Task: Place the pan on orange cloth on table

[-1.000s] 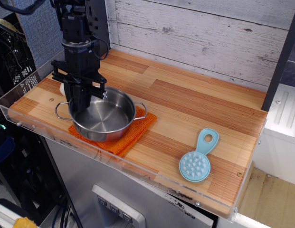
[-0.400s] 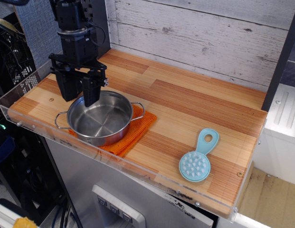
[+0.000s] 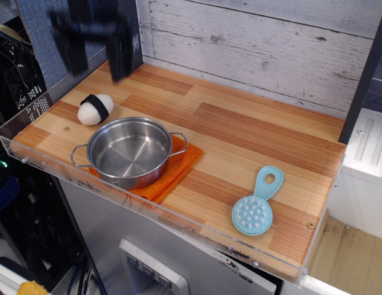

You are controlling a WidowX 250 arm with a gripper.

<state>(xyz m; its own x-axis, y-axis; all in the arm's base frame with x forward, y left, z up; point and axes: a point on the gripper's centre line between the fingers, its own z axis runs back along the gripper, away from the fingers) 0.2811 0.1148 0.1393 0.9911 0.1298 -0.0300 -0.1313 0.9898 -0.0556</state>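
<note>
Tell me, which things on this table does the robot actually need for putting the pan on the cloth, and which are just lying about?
Part of the job:
pan, sitting on the cloth
orange cloth, under the pan
table
gripper, raised clear and blurred

Just lying about:
blue brush, near the right front
white toy with a black band, behind the pan

Single fixed view, high, off the near-right corner, angled down and leftward across the whole table (image 3: 252,141). Moderate distance (both ends in frame). Plank wall (image 3: 264,43) at far side, acrylic rim (image 3: 147,212) nearest. No second view to overlap.
</note>
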